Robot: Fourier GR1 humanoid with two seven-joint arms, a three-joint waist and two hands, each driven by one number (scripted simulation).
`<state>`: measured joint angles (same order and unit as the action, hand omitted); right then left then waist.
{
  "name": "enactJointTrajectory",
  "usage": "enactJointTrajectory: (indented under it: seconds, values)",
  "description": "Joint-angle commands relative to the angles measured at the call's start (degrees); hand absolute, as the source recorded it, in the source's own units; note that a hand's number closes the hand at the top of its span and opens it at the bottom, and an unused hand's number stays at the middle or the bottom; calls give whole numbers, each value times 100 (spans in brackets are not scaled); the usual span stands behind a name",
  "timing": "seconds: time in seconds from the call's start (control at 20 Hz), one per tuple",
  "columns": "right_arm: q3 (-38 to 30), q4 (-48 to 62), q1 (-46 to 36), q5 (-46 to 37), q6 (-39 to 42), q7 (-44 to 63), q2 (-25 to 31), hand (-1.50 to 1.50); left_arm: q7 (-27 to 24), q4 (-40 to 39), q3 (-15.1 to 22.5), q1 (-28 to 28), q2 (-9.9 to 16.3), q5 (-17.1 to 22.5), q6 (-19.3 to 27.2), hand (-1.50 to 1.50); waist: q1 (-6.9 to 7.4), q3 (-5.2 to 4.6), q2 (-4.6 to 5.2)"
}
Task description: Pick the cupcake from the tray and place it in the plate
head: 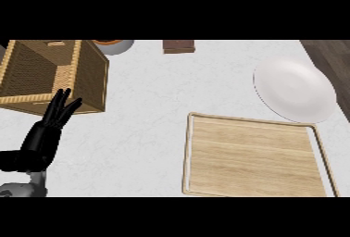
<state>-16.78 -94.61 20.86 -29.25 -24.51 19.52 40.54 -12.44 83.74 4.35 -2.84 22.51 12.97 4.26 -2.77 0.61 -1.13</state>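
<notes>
The wooden tray (256,157) at about 5 o'clock has nothing on it, and the white plate (295,90) at about 2 o'clock, just above the tray's far corner, has nothing on it either. No cupcake can be seen anywhere, so I cannot tell where it is or whether it has been picked up. My guess is the job is not finished, because the plate is bare. The left hand (48,127) rests at 9 o'clock with its fingers straight and pointing up, holding nothing. The right hand does not show at all. A wicker basket (89,69) sits at 10 o'clock. At 12 o'clock a bowl (115,45) and a small brown thing (179,46) are cut off by the edge, too little to name.
</notes>
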Motion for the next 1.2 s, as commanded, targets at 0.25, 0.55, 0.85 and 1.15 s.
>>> enactJointTrajectory:
  seconds: [0.25, 0.55, 0.85, 1.15]
  values:
    - [-564, -737, -87, 273, 127, -46, 144, 150, 246, -626, 178, 144, -227, -228, 70, 0, 194, -67, 114]
    - [-261, -311, -1069, 116, 561, 516, 411, 150, 466, -662, 37, -181, -84, -120, -150, 0, 359, -63, 152]
    - [317, 420, -2139, 102, 792, 534, 281, 150, 446, -561, 257, -34, -340, -314, -10, 0, 469, -58, 156]
    - [778, 1543, -3355, -224, 652, 388, -25, 150, 391, -684, 179, -155, -330, -315, -107, 0, 515, -57, 173]
